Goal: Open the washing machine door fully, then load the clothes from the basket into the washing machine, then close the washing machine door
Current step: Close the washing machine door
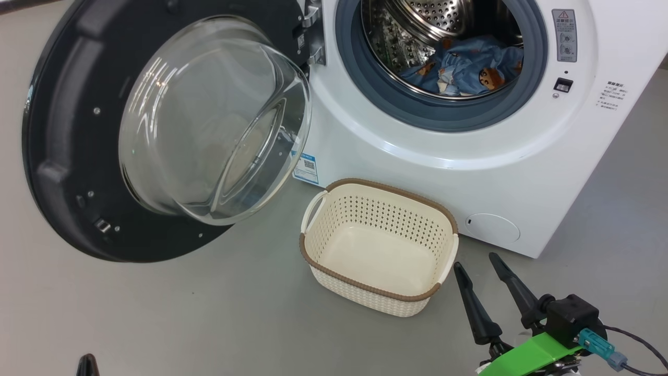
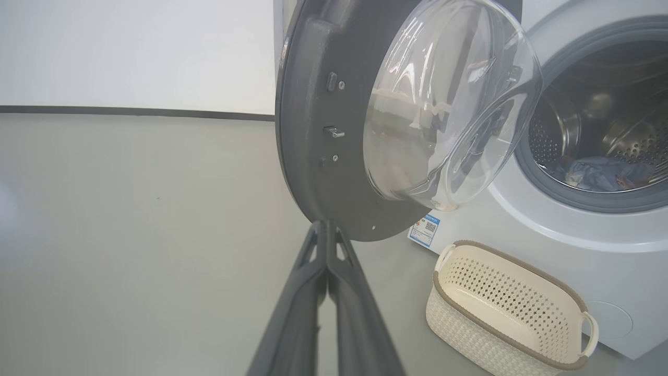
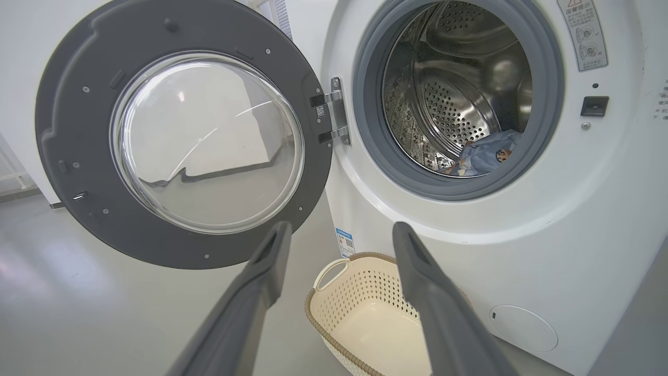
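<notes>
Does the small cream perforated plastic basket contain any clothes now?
No, the cream plastic basket shows a bare bottom, and the light blue printed clothes lie in the steel drum.

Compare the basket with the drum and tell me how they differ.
The basket is empty; the drum holds the clothes. The basket is cream plastic and rectangular; the drum is round, shiny steel. The basket stands on the floor, opening upward; the drum sits inside the washing machine, opening to the front. Both have perforated walls.
</notes>
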